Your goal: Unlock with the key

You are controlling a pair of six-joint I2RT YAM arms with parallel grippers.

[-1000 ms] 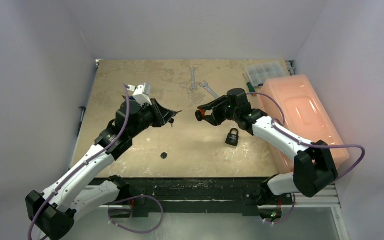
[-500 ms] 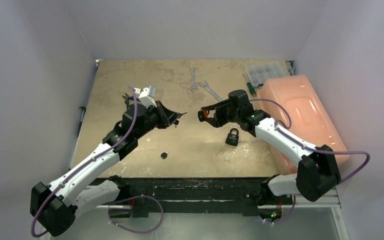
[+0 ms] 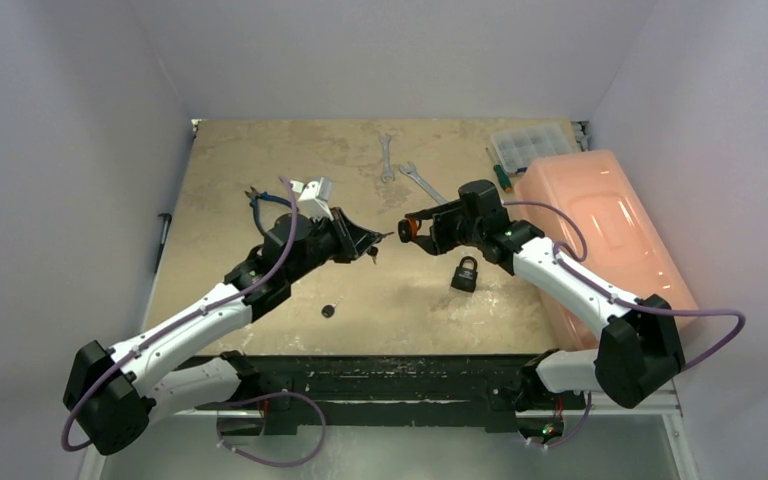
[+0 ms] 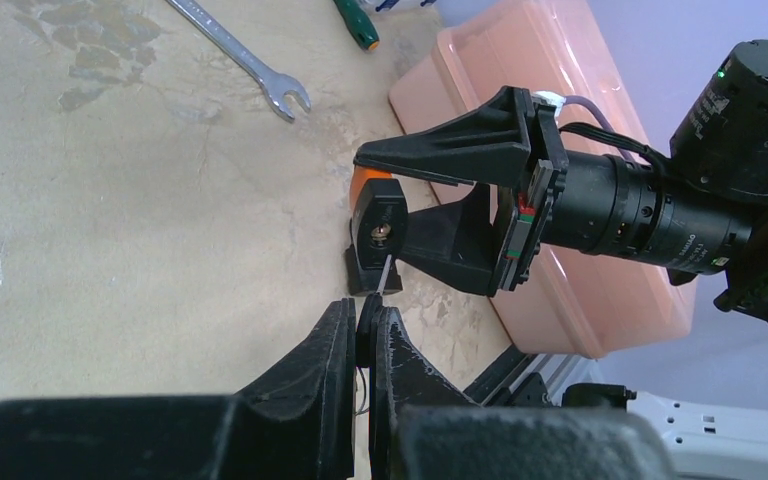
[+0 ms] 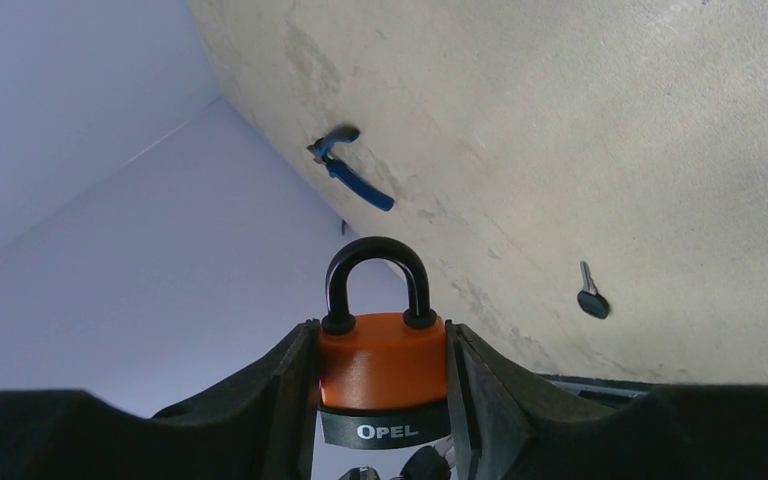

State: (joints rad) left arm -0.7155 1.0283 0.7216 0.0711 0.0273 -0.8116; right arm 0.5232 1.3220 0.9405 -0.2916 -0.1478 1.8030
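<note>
My right gripper [image 3: 407, 229] is shut on an orange padlock [image 5: 382, 368] with a black base marked OPEL. It holds the lock above the table, with the black shackle [image 5: 376, 278] pointing away from my left gripper. My left gripper [image 4: 365, 312] is shut on the black head of a key [image 4: 368, 326]. The thin key blade [image 4: 385, 272] points at the padlock's underside [image 4: 378, 232], and its tip sits just below the keyhole. I cannot tell whether the tip is inside. In the top view the two grippers meet at mid-table, the left gripper [image 3: 374, 240] just left of the padlock [image 3: 406, 230].
A second, black padlock [image 3: 465, 272] lies on the table below the right gripper. A spare key [image 3: 329, 311] lies nearer the front. Two wrenches [image 3: 387, 158] [image 3: 418, 180], blue pliers [image 3: 260, 200] and a screwdriver [image 3: 500, 172] lie further back. A clear organiser [image 3: 530, 143] and a pink bin [image 3: 600, 225] stand at the right.
My left arm has carried the key to the right, from well apart to right at the padlock's underside. The right gripper with the padlock shifted only slightly.
</note>
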